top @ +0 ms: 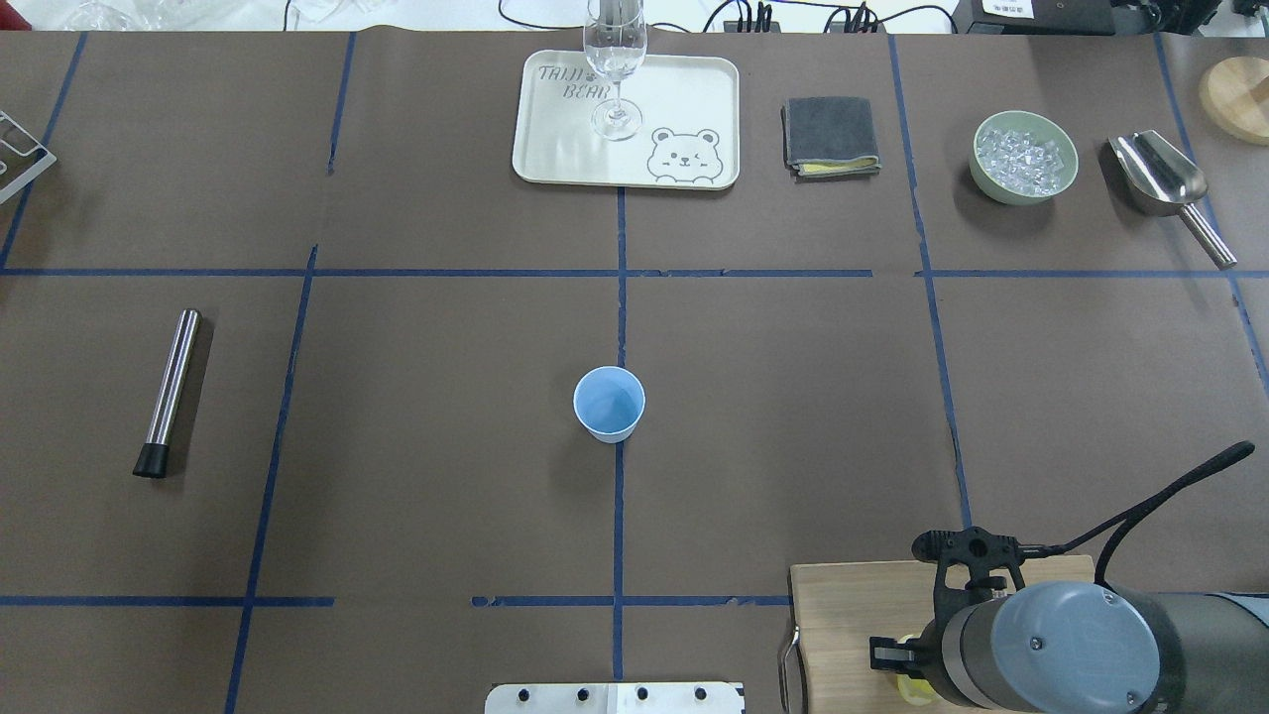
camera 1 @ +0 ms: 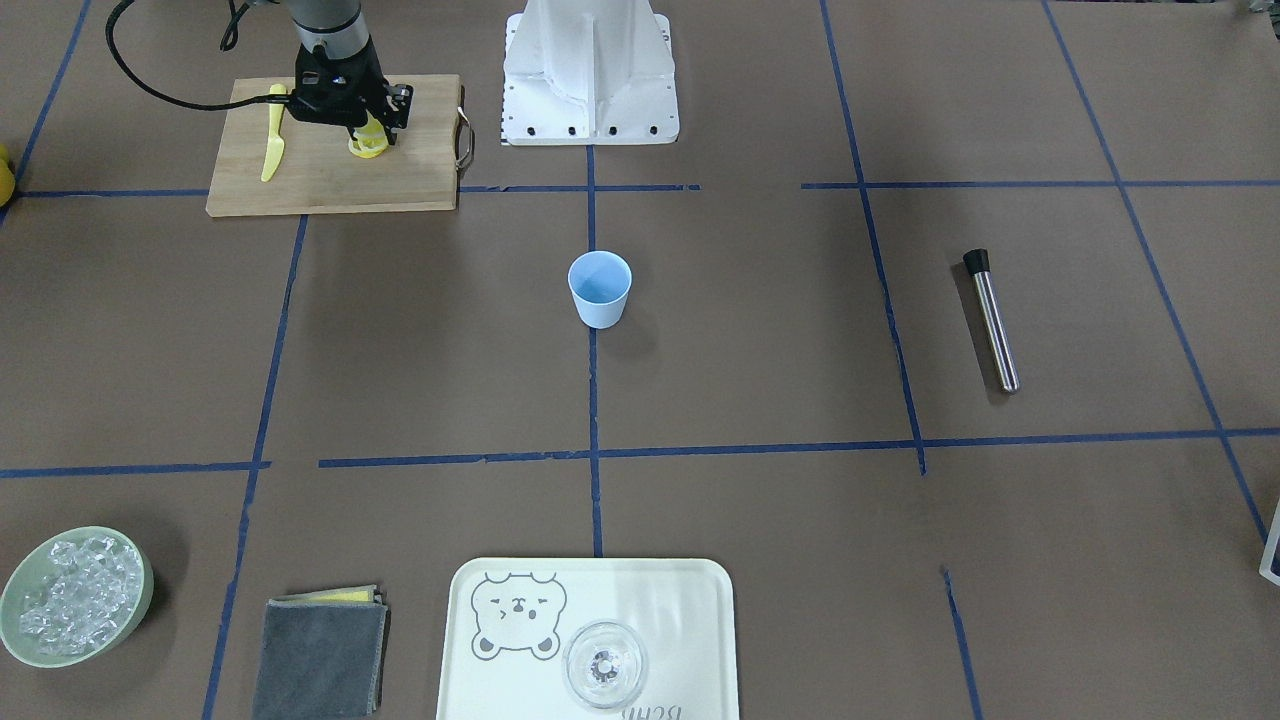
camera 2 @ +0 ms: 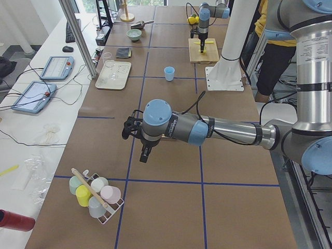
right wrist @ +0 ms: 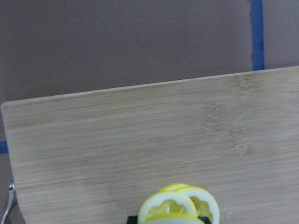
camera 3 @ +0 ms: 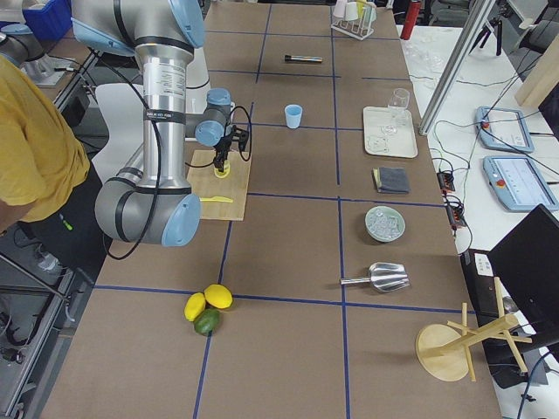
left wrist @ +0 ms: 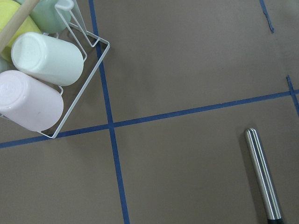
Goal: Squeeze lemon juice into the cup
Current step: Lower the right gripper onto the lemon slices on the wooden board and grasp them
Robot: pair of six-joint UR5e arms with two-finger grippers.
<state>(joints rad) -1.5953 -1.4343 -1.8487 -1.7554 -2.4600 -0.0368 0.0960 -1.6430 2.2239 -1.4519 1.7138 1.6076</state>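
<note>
Right wrist-mounted view: lemon (right wrist: 180, 205) at bottom edge — at least three overlapping slices, faces toward camera, on wooden cutting board (right wrist: 140, 140). Right gripper (camera 1: 366, 128) pointing down over it, jaws pinching the slices from both sides, dark tips against the rind. Slices tilted up in front-facing view; lower edge touching the wood or just above it, cannot tell which. Yellow plastic knife (camera 1: 273, 145) flat on same board, beside gripper, apart from lemon. Board at near right of table in overhead view, close to white robot base (camera 1: 590, 80).

Cup (top: 609, 403) upright at table centre, on blue tape line, well apart from board and gripper, farther from robot than board. Steel rod with black cap (top: 169, 392) lying at left in overhead view, well apart from cup.

Along far edge in overhead view, left to right: tray (top: 555, 149) with bear print bearing a stemmed clear glass (top: 616, 50), folded grey cloth (top: 831, 134), green bowl (top: 1021, 198) of ice, metal scoop (top: 1160, 174).

Left gripper (camera 2: 145, 155) pointing down above table at its left end, seen only from the side view — jaw state: cannot tell. Wire rack (left wrist: 46, 58) of upturned pastel tumblers near it. Whole fruits (camera 3: 208, 307) grouped at table's right end.
</note>
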